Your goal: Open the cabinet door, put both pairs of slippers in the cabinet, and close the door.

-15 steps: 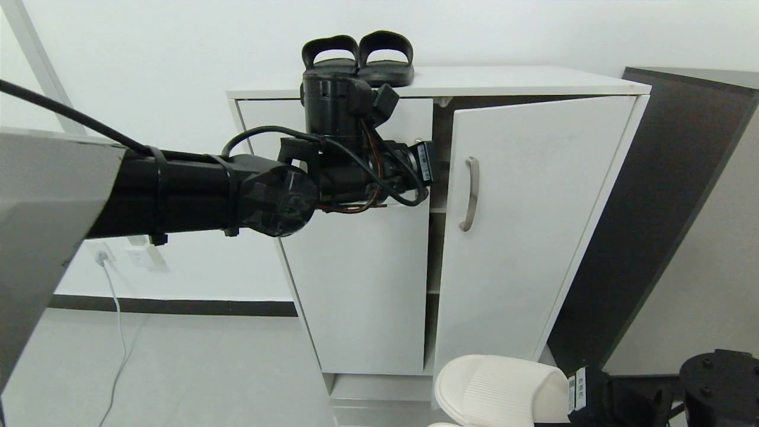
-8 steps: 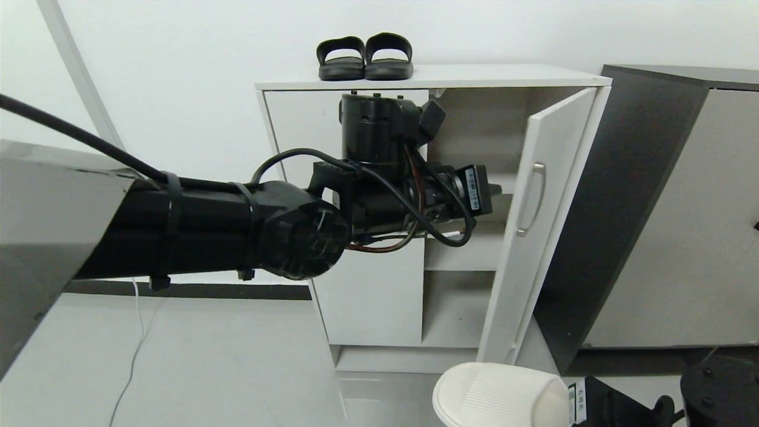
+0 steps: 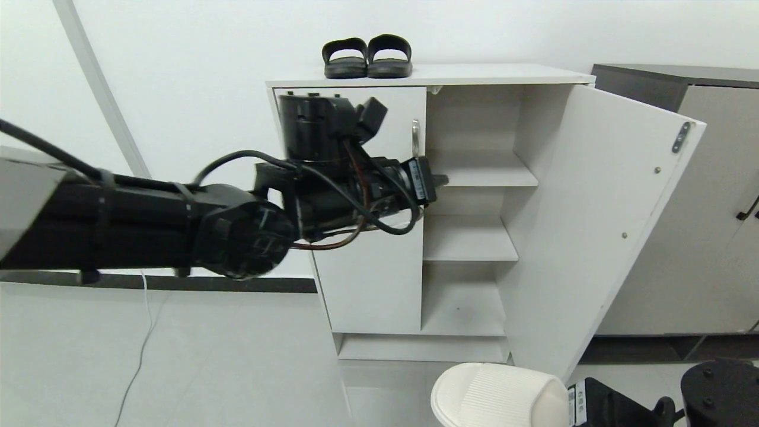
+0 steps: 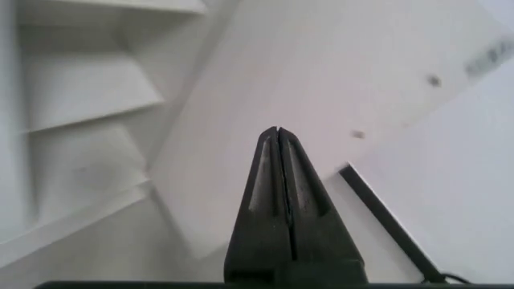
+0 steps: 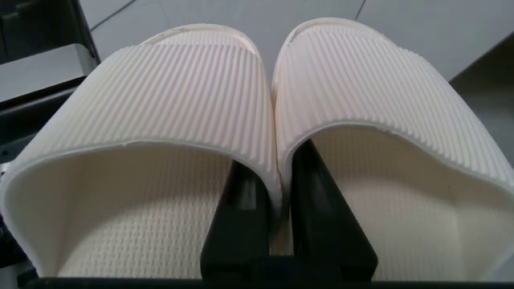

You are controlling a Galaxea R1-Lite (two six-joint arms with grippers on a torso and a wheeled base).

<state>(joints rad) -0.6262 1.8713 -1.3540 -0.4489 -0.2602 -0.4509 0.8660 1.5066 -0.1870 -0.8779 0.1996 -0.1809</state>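
Head view, cabinet (image 3: 367, 284) open, blk slippers (image 3: 367, 57) atop

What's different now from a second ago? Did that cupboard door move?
Yes. The right door of the cupboard swung from barely ajar to wide open, baring the shelves. The left pincer, shut and empty, has drawn away from the door's edge. Unchanged: black slippers on the cupboard's top, white slippers clamped in the right pincer.
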